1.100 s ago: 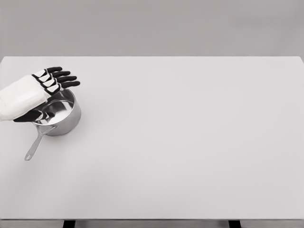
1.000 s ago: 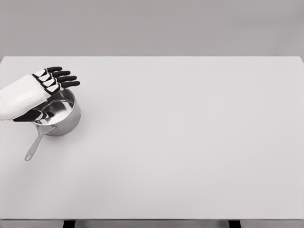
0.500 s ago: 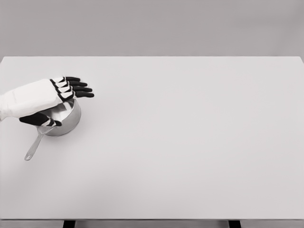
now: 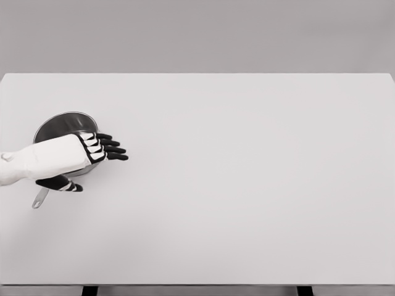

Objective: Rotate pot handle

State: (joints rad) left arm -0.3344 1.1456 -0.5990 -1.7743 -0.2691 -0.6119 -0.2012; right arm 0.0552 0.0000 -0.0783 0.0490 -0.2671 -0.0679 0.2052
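Pot (image 4: 58, 123) sits at table's (image 4: 247, 185) 9 o'clock edge, handle (image 4: 39, 199) trailing toward 7 o'clock. Left hand (image 4: 77, 157) hangs over near rim, fingers straight, thumb dropped, gripping nothing; likely placed to sweep the handle round. Contact unclear.

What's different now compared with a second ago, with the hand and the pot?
The left hand swept from behind the round steel pot toward the camera, across its front, fingers extended, holding nothing. The pot and its handle tip stayed roughly in place on the white table.
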